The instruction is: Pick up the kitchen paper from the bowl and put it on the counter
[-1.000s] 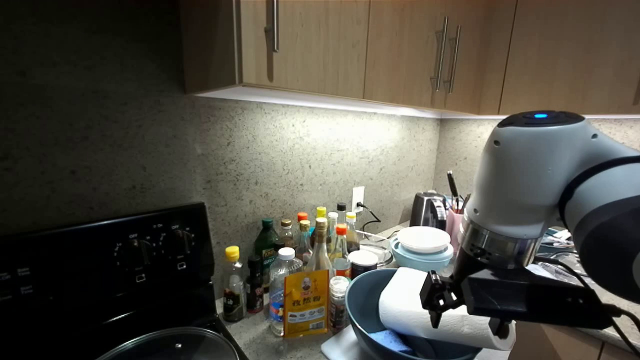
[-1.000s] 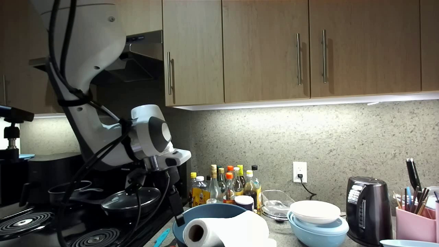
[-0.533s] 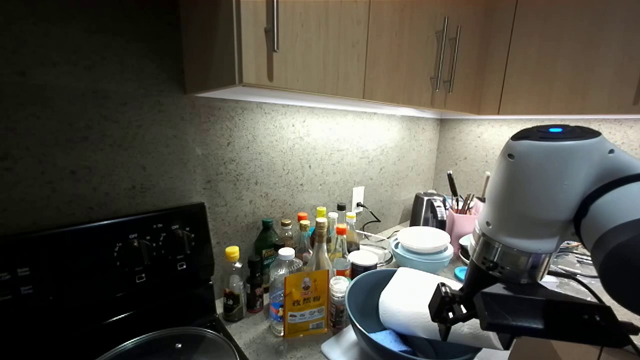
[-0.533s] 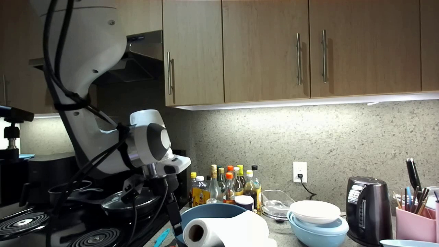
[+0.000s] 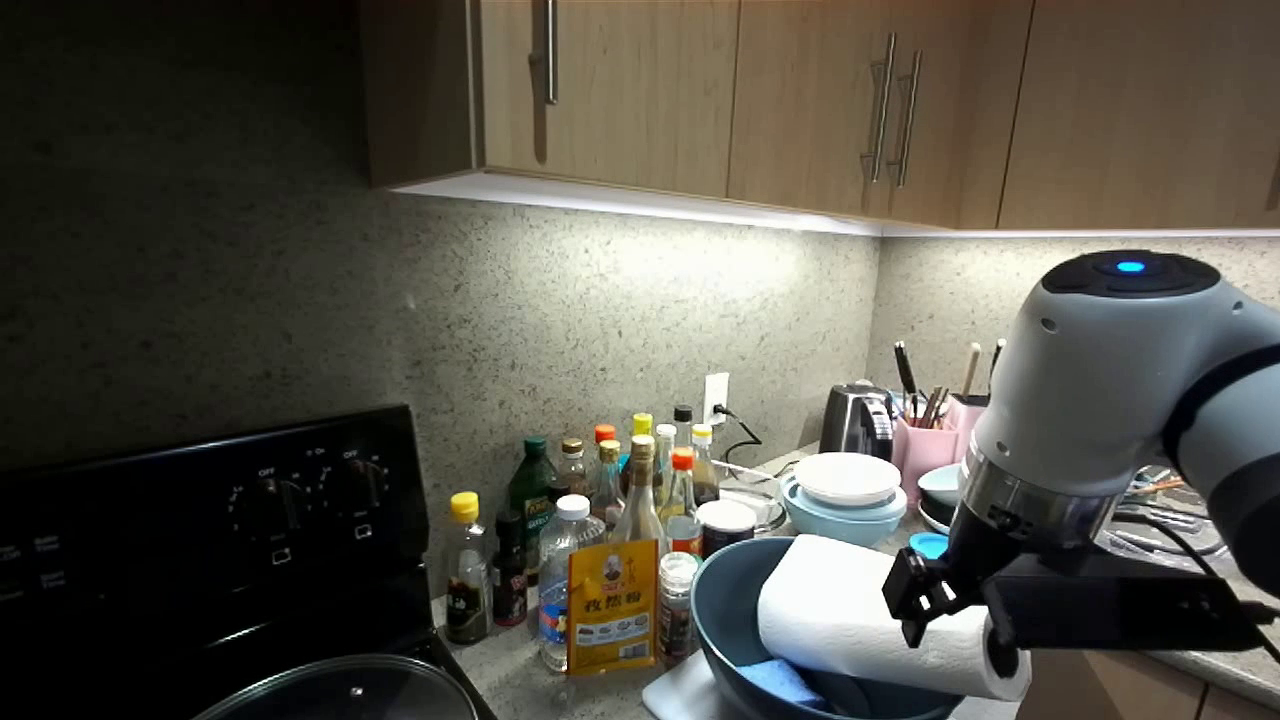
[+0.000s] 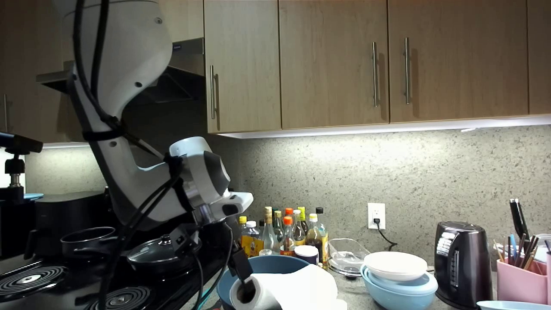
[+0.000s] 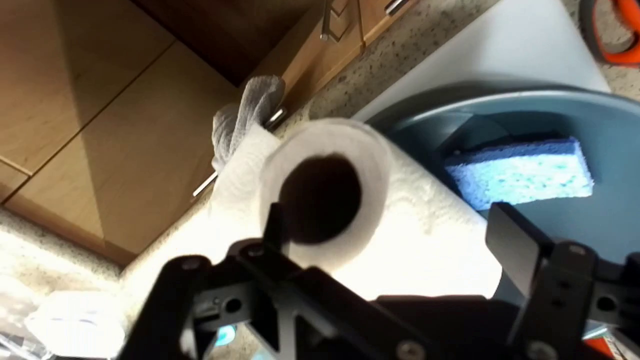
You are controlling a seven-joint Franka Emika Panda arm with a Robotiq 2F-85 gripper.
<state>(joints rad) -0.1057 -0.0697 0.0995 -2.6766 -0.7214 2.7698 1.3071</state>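
Kitchen paper: 1 roll, lying on its side in the bowl (also 1, dark blue-grey), hollow end jutting past the rim between 3 and 4 o'clock in an exterior view (12 = top of view throughout). Tool: 1, jaws at full spread, nothing gripped; in the wrist view one finger stands at 8 o'clock of the roll's core, the other at 3 o'clock, near the roll's outer side; whether the first finger reaches inside the core, cannot tell. Sponge, blue: 1, inside the bowl toward 7 o'clock. Counter, speckled, bears the following, positions taken from the bowl in an exterior view: bottles, at least 12, overlapping, from 9 to 11 o'clock, labels too small to read; yellow packet, 1, at 9 o'clock, large characters 孜然粉 legible, smaller print not; dishes, white and light-blue, 1 stack, at 12 o'clock, pieces in it not countable; kettle, dark, 1, also 12 o'clock, beyond the stack. Wall outlet: 1, at 11 o'clock, 1 plug in it. Stove, black, at 9 o'clock: 2 knobs seen, "OFF" printed above each; "Start Time" faintly readable farther left. On the stove in an exterior view: coil burners, 2 visible; pot, 1; pan with glass lid, 1.
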